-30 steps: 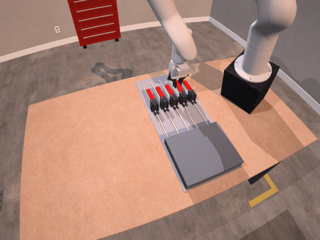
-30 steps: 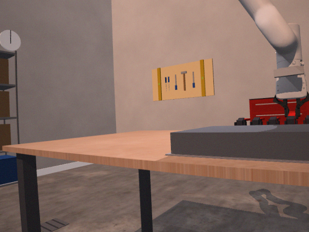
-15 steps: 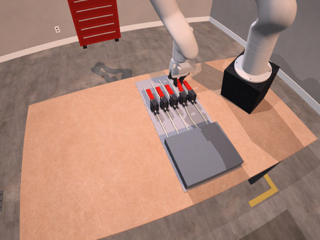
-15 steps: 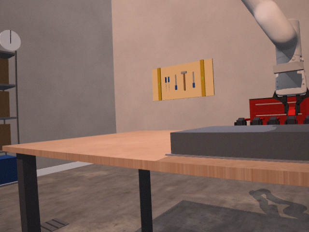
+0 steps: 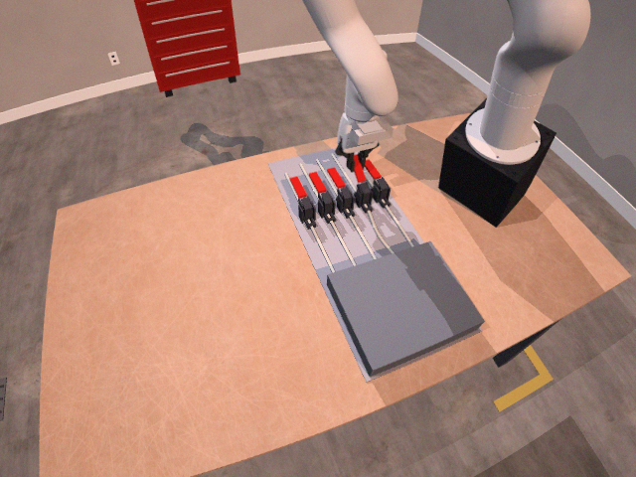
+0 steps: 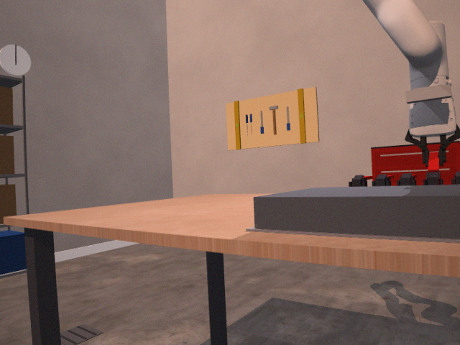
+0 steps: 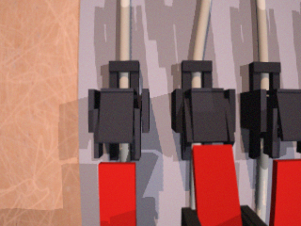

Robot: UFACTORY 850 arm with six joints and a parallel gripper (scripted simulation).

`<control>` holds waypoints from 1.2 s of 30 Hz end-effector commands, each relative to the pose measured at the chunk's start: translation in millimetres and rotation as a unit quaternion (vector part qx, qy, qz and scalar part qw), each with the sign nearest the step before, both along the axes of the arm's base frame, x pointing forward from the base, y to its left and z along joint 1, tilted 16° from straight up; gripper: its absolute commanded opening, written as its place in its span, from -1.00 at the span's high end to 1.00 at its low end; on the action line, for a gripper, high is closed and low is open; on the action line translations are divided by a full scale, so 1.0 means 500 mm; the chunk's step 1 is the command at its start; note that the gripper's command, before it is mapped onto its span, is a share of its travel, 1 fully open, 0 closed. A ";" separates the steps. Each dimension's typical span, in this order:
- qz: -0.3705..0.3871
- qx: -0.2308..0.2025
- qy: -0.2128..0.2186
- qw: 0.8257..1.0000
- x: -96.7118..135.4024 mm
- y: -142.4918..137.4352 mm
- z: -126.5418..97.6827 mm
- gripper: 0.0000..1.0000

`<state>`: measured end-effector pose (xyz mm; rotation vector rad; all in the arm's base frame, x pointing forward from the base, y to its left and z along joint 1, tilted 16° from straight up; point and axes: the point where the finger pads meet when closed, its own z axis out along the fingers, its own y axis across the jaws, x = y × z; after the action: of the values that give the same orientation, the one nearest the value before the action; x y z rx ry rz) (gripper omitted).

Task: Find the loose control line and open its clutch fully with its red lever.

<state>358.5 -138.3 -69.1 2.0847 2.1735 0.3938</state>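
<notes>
Five cream control lines run through five black clutches (image 5: pixel 343 197) on a grey plate into the grey console (image 5: pixel 402 305). Each clutch has a red lever. My gripper (image 5: pixel 358 155) is at the far end of the row, shut on the red lever (image 5: pixel 359 170) of the fourth clutch (image 5: pixel 364 194) from the left. That lever is tilted up off the plate; the other levers lie flat. In the wrist view the held lever (image 7: pixel 212 184) rises towards the camera below its clutch (image 7: pixel 205 115). In the side view the lever (image 6: pixel 432 159) stands between my fingers. The fourth line (image 5: pixel 380 234) bends before the console.
The arm's black base block (image 5: pixel 493 169) stands at the table's right back corner, close to the plate. A red tool cabinet (image 5: pixel 187 41) stands on the floor behind the table. A yellow floor mark (image 5: pixel 526 382) lies past the table's front right.
</notes>
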 end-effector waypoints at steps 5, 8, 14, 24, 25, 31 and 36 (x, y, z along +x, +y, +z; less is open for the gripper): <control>0.000 0.000 0.000 1.000 -0.004 0.011 0.013 1.00; 0.000 0.000 0.000 1.000 -0.006 0.019 0.021 1.00; 0.000 0.000 0.000 1.000 -0.008 0.026 0.027 1.00; 0.000 0.000 0.000 1.000 -0.011 0.040 0.037 1.00; 0.000 0.000 0.000 1.000 -0.012 0.043 0.039 1.00; 0.000 0.000 0.000 1.000 -0.014 0.054 0.046 1.00; 0.000 0.000 0.000 1.000 -0.016 0.069 0.052 1.00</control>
<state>351.8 -110.9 -46.4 2.0853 2.1731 0.3934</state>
